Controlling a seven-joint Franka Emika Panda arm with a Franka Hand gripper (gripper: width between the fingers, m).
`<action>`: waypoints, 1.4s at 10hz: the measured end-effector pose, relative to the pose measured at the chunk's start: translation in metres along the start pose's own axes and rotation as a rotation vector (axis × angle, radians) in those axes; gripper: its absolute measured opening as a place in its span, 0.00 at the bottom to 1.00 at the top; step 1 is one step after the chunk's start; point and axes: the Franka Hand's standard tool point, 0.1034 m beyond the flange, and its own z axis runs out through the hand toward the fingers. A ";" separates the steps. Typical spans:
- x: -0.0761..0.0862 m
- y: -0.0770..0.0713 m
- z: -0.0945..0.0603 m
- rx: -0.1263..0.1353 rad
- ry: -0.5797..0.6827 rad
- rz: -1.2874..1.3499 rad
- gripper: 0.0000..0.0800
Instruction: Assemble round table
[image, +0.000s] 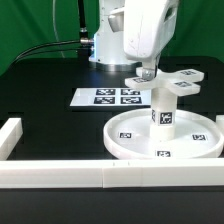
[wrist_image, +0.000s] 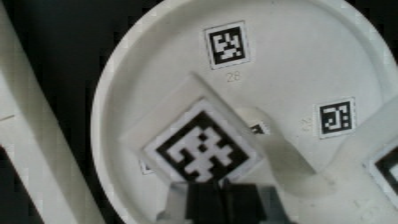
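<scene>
- Leftmost in the exterior view, a long white straight wall bar (image: 55, 177) runs along the front table edge, with the marker board (image: 108, 97) lying flat behind it.
- Centrally, the gripper (image: 147, 76) is closed on nothing by the top of the thick short white plastic cylinder (image: 163, 108), which stands upright on the hub of the large white rimmed plastic disc (image: 165, 138).
- Up by the gripper, the flat white cross-shaped piece (image: 184, 80) sits on top of the cylinder.
- Judging by this, the leg is not being held or turned right now; to screw it in, keep it vertical, centred on the hub, and press gently while turning.
- Hidden: the joint itself. In the wrist view the dark fingers (wrist_image: 192, 203) are blurred and cropped.
</scene>
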 end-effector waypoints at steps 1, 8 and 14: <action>0.002 0.000 -0.002 -0.002 0.001 0.019 0.04; 0.006 -0.001 -0.001 -0.004 0.002 0.047 0.80; 0.007 0.002 -0.001 -0.033 0.003 -0.001 0.81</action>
